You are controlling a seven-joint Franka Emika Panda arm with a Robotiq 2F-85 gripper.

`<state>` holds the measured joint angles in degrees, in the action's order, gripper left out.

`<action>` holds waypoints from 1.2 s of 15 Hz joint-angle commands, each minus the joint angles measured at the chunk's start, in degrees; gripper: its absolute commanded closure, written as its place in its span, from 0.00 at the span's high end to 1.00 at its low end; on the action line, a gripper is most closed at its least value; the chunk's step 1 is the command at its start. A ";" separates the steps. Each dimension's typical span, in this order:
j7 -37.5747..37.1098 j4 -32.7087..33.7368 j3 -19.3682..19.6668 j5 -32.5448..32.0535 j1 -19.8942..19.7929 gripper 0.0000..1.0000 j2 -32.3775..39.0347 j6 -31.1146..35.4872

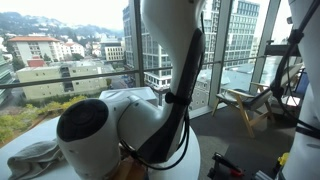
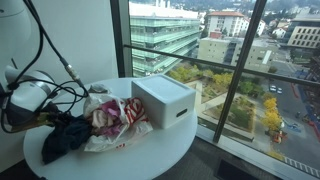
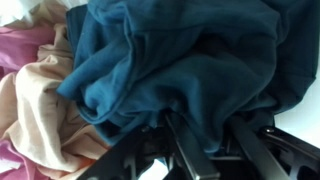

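In the wrist view a dark teal garment (image 3: 190, 60) fills most of the picture, bunched over my gripper (image 3: 205, 128). The two black fingers (image 3: 185, 150) stand apart, and a fold of the teal cloth hangs loosely in the gap between them. To the left lie a cream cloth (image 3: 30, 110) and a pink cloth (image 3: 25, 45). In an exterior view the same dark garment (image 2: 62, 138) lies at the left of the round white table (image 2: 150, 155), under the arm's wrist (image 2: 30, 97). The gripper itself is hidden there by cables and cloth.
A white box (image 2: 163, 100) stands on the table beside a heap of pink and white clothes (image 2: 115, 118). Floor-to-ceiling windows (image 2: 230, 60) run close behind the table. In an exterior view the arm's forearm and wrist block much; a grey cloth (image 1: 35, 158) and wooden chair (image 1: 245, 105) show.
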<state>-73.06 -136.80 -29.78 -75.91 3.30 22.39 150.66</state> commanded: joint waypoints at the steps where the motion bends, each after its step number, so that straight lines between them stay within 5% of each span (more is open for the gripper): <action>1: 0.20 0.74 5.36 4.07 6.83 0.68 -2.86 0.00; 6: 1.37 -1.41 7.87 13.93 12.23 1.00 -8.09 -4.48; 9: 1.35 -2.25 8.74 20.10 14.36 1.00 -10.23 -8.46; 14: -1.15 -3.49 10.31 21.30 17.05 1.00 -11.48 -15.77; 18: 0.29 -4.36 10.94 25.64 15.96 1.00 -9.95 -12.88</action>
<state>-73.49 -140.03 -19.92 -54.16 19.09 12.89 135.85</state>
